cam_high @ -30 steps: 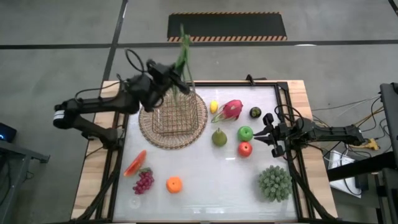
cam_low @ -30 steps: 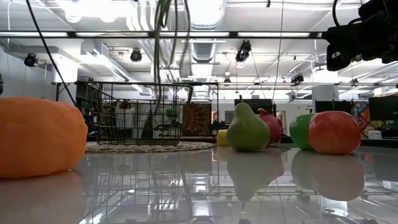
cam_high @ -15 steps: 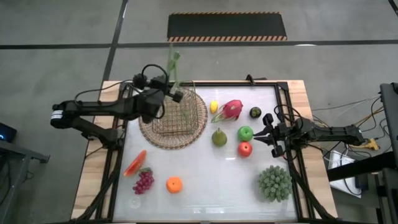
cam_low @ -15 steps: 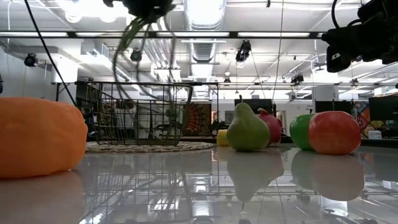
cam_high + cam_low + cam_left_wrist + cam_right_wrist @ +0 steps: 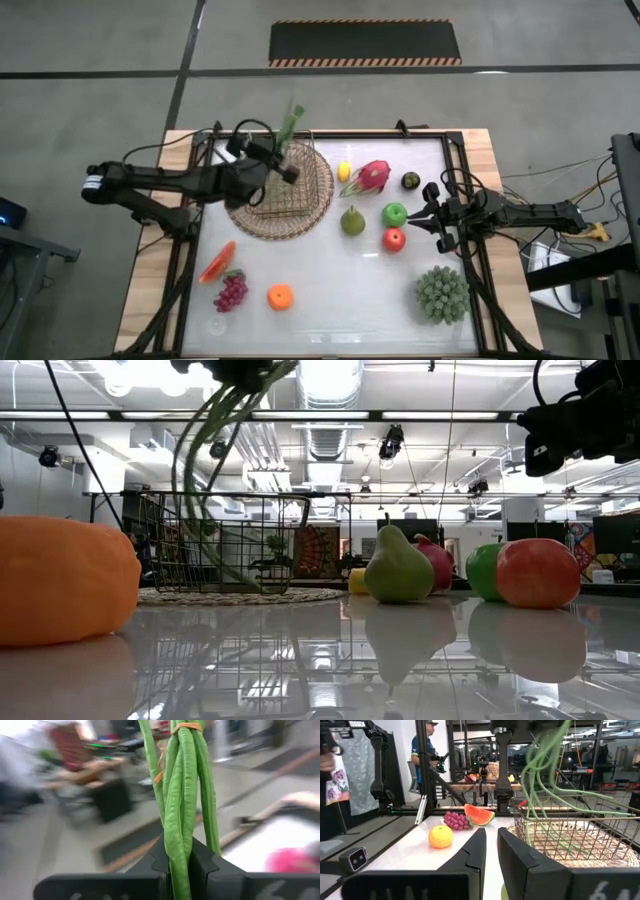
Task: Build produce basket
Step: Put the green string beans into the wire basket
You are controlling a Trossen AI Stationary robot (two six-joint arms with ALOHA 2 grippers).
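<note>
Pinching green beans (image 5: 182, 805) in left gripper (image 5: 179, 865) | tips apparently dangling past basket (image 5: 290, 190) rim | right gripper (image 5: 491, 851) closed, empty, well apart

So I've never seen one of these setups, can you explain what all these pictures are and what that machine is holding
These are four cameras on one robot with two dark arms at a table. One camera looks straight down, one sits at tabletop height, and one rides on each wrist.

From above, the left gripper hangs over the wire basket, which stands on a round woven mat. Its jaws are shut on a bunch of long green beans, whose ends dangle into the basket. The right gripper waits at the table's right edge, jaws shut, holding nothing.

On the white table lie a lemon, pink dragon fruit, pear, green apple, red apple, orange, purple grapes, a watermelon slice and a spiky green ball.
</note>
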